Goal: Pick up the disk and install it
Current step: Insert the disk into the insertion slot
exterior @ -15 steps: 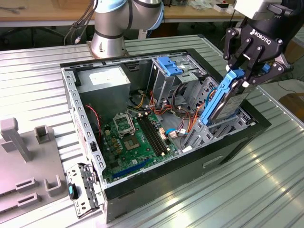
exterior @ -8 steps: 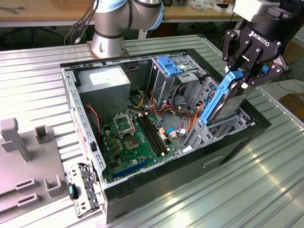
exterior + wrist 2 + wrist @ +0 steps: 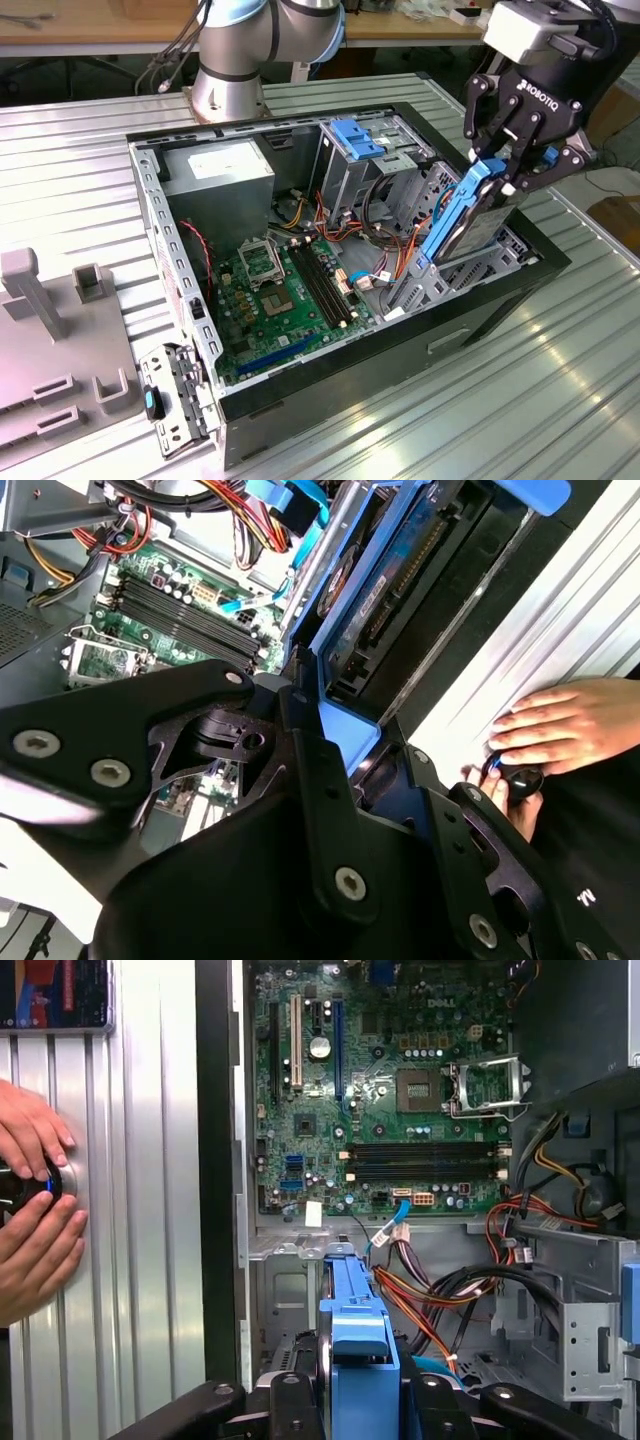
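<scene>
Upper right in the exterior view, the tool [image 3: 508, 172] grips the tilted disk [image 3: 462, 222] over the computer case [image 3: 330, 385]; orange cables [image 3: 403, 243] crowd beside its lower end.

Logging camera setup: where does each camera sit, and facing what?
Exterior view: off-arm, looking down into open black computer case; shows arm base, fingers gripping blue-railed grey metal disk.
First wrist view: on wrist, facing green motherboard; fingers.
Second wrist view: on wrist, along the disk; fingers.
Both share a person's hand.
</scene>
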`<state>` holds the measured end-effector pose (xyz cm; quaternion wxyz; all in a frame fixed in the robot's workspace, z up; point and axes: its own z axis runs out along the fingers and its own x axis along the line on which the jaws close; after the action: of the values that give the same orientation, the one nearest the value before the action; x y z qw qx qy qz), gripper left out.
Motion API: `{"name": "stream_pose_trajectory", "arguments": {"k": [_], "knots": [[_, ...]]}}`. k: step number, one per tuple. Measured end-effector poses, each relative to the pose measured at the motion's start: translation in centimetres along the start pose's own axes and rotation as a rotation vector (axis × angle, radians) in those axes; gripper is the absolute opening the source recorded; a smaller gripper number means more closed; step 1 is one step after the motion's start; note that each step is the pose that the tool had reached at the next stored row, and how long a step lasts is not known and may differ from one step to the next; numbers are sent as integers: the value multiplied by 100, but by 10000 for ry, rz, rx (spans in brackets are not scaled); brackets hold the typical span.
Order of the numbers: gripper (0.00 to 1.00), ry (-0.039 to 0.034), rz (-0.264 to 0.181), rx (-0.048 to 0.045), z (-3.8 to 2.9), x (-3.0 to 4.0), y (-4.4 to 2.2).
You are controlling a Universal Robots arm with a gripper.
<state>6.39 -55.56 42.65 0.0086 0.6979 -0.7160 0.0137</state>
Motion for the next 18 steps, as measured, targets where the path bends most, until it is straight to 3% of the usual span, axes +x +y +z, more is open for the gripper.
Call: {"name": "stream_pose_trajectory", "arguments": {"k": [7, 18], "knots": [[37, 0, -1, -54, 130, -4, -16], [37, 2, -2, -62, 188, -6, -17]]}}
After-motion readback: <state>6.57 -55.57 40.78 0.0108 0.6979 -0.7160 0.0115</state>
